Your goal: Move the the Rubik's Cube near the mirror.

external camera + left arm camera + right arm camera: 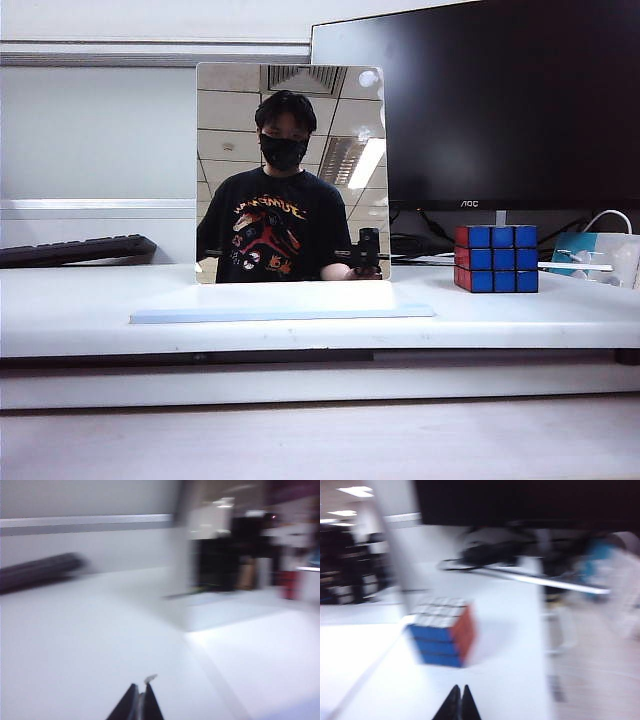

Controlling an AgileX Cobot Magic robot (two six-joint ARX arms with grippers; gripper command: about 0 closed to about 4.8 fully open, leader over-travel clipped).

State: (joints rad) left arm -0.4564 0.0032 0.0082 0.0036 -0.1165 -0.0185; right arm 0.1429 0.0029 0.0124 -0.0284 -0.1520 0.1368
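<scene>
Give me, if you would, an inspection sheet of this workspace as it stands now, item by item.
Surface: white table, bare in front of the mirror.
Job's things: Rubik's Cube stands right of the mirror, apart from its pale base plate; blue face toward the exterior camera, red face toward the mirror.
Clutter: black keyboard at far left; teal-and-white item behind the cube, unclear what.
Grippers: left gripper shut, empty, held level well above table height, short of the mirror; right gripper shut, empty, short of the cube.
Cables: dark cables under the monitor; white cable at right.
Surroundings: pale wall; person reflected in the mirror.
</scene>
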